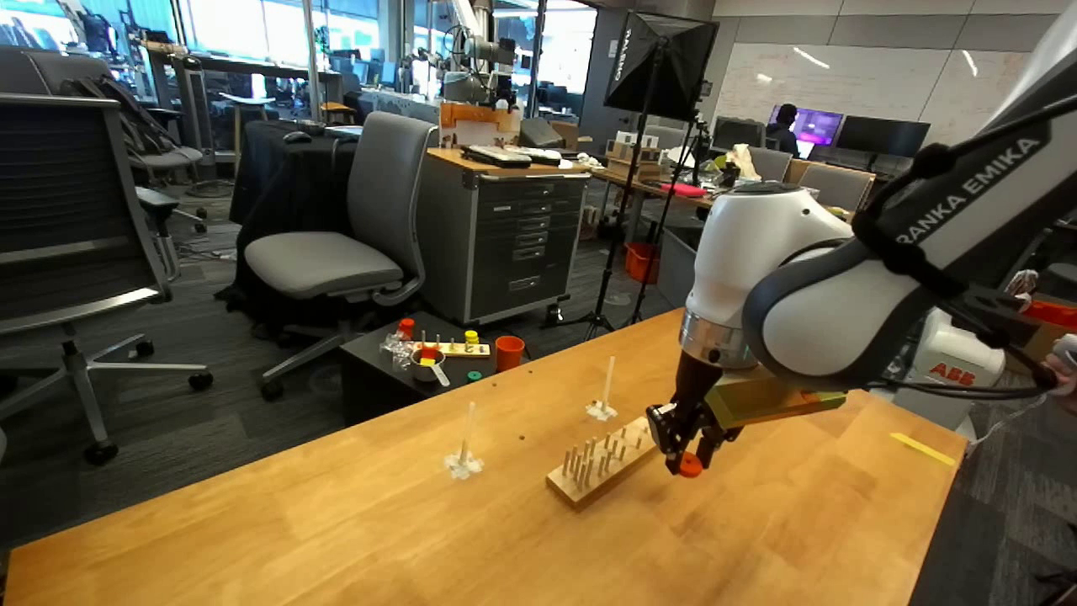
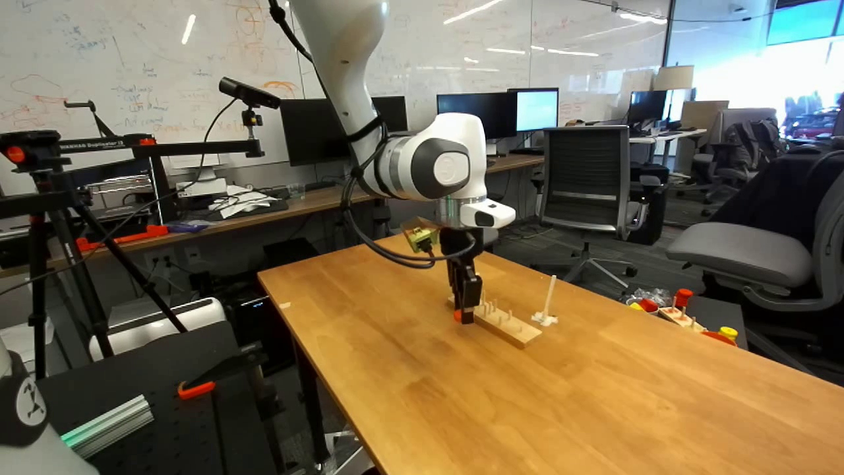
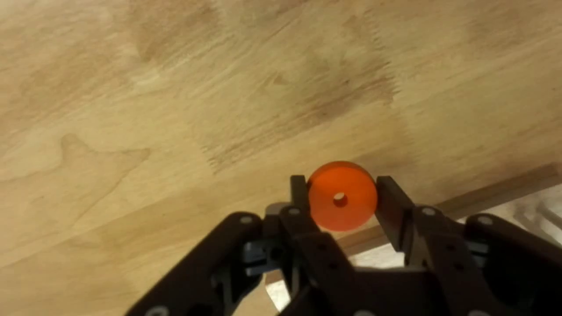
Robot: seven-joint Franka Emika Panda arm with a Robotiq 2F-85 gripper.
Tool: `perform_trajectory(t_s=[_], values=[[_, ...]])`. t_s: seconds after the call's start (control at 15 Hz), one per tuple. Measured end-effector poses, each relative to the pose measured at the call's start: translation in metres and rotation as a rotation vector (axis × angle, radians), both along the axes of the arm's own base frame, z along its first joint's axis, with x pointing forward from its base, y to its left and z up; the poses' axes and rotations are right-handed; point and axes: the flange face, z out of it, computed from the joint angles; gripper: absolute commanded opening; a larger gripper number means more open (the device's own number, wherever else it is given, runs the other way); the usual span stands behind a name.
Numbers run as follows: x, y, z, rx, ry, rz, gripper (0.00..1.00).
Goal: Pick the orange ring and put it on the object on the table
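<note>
Wrist view: the end effector (image 3: 341, 195) pinches the orange ring (image 3: 342, 217) by its sides.
In both exterior views the end effector covers part of the pegged wooden board (image 1: 613, 475), and the wrist view cuts the board off; the ring is near the board, and whether it touches the surface (image 1: 336, 522) is unclear. Beyond, a handled cup (image 1: 421, 373) holds small red and yellow pieces (image 1: 429, 353); the inside of an orange cup (image 1: 509, 357) is hard to make out.
</note>
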Motion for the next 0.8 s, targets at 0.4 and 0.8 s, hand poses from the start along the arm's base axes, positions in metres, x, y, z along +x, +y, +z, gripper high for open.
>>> perform_trajectory(t_s=[0.4, 0.8], values=[[0.030, 0.000, 0.023, -0.007, -0.020, -0.002, 0.18], [0.052, -0.006, 0.015, -0.018, -0.003, -0.020, 0.18]])
